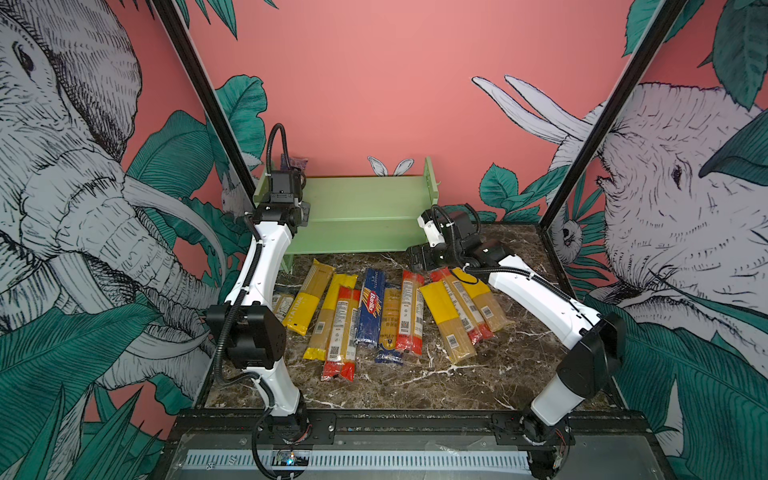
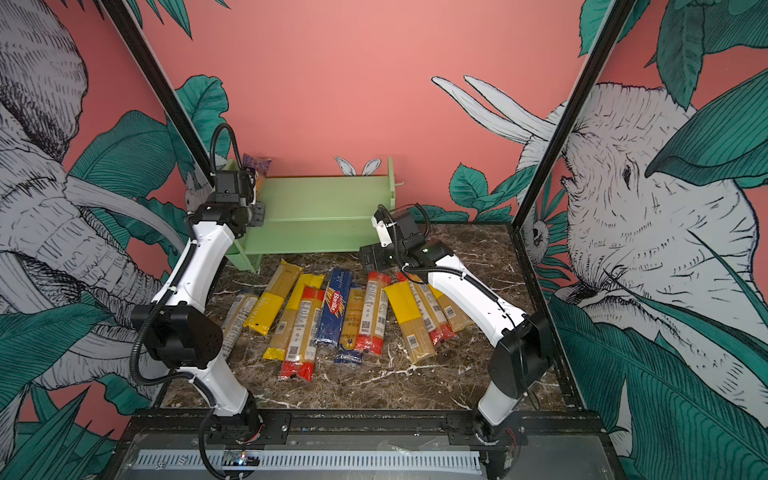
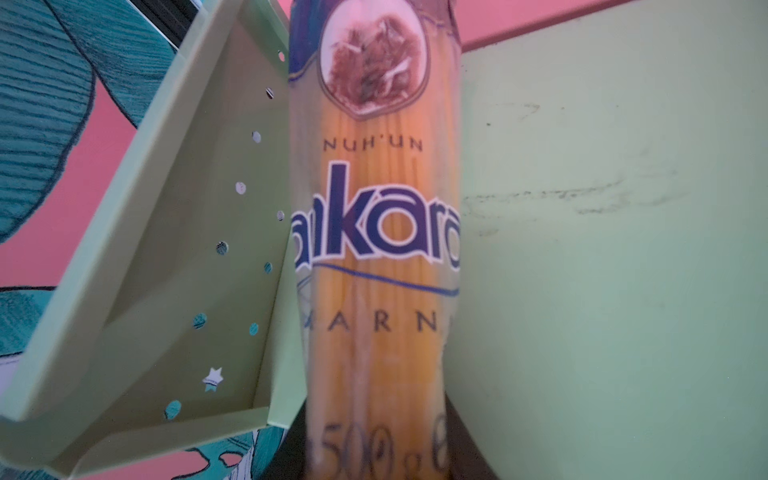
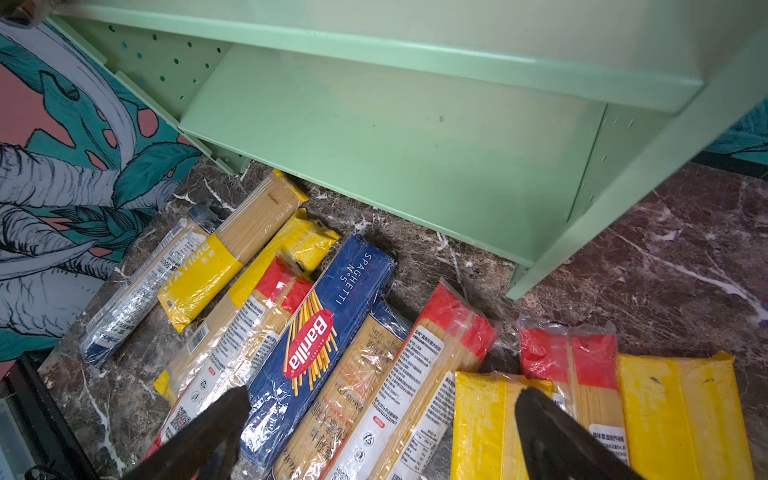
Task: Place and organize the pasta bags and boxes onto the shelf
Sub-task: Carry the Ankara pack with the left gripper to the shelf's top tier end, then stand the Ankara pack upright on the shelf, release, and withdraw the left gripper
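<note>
the shelf (image 1: 365,195) stands at 12 o'clock on the marble table (image 1: 519,353), against the pink wall, and both tiers are bare in both top views. the left gripper (image 3: 378,461) is up at the shelf's 9 o'clock end, clenched on the lower end of an ankara spaghetti bag (image 3: 374,232). the bag stands upright, with its purple top (image 1: 293,161) poking above the wrist. in the left wrist view it sits just beside the peg-holed side panel (image 3: 199,232), with the pale green back of the shelf on its other side. whether its foot touches the upper tier cannot be told.

the right gripper (image 4: 384,415) hangs at about 1 o'clock on the table, just in front of the shelf's 3 o'clock end. its jaws are spread wide with nothing between them.

ten more packs lie flat in a loose row across the middle of the table, running roughly from 9 to 3 o'clock and overlapping in places. a dark blue barilla box (image 1: 371,307) is near the centre. yellow-ended and red-ended bags lie toward 9 and 3 o'clock of it. a red-ended bag (image 4: 569,365) and a yellow one (image 4: 490,415) lie below the right gripper.
</note>
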You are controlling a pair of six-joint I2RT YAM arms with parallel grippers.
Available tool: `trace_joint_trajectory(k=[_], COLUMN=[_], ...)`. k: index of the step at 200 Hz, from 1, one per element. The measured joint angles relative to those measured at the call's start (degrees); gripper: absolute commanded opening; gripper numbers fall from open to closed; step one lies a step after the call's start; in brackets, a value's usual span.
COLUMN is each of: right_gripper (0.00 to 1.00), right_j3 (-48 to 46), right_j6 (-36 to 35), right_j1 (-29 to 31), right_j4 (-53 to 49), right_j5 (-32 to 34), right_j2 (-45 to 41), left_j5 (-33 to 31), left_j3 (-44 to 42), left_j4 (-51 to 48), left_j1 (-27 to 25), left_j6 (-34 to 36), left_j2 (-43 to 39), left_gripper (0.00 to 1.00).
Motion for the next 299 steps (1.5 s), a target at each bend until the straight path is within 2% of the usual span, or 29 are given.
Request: trace_joint_trajectory(k=[26, 41, 48, 59, 77, 90, 147, 261, 299], right_gripper=[0.99, 0.99, 0.99, 0.99, 0.99, 0.99, 0.99, 0.99, 0.99], right_j3=[0.7, 0.7, 0.7, 0.7, 0.7, 0.7, 0.7, 0.4, -1.6], right_j6=[-0.2, -0.2, -0.2, -0.2, -0.2, -0.2, -0.2, 0.3, 0.3], right_j1=[0.0, 0.0, 0.0, 0.0, 0.0, 0.0, 0.0, 0.0, 0.7], right_j4=[0.0, 0.0, 0.0, -0.1, 0.0, -0.1, -0.7, -1.0, -2.0], right_j5=[0.0, 0.0, 0.1, 0.1, 0.2, 0.3, 1.3, 2.3, 4.0], right_j2=[0.5, 0.8, 0.9, 1.0, 1.0, 1.0, 1.0, -0.5, -4.1], left_j5=[-0.7, -1.3, -1.4, -1.0, -0.6, -0.6, 1.3, 11.0, 12.5], left_j3=[0.5, 0.7, 0.7, 0.7, 0.7, 0.7, -1.5, -11.6, -18.6], left_j4=[0.0, 0.1, 0.1, 0.1, 0.3, 0.8, 5.5, 7.3, 7.1], left_j1=[0.7, 1.2, 1.5, 1.8, 2.1, 2.2, 2.5, 2.9, 0.5], left_j6=[0.5, 0.6, 0.9, 1.2, 1.5, 1.6, 1.7, -5.7, -10.0], left_j2=[0.4, 0.7, 0.8, 0.8, 0.8, 0.8, -0.7, -15.3, -22.2], left_gripper=[0.05, 0.12, 0.18, 0.33, 0.52, 0.69, 0.92, 0.94, 0.94])
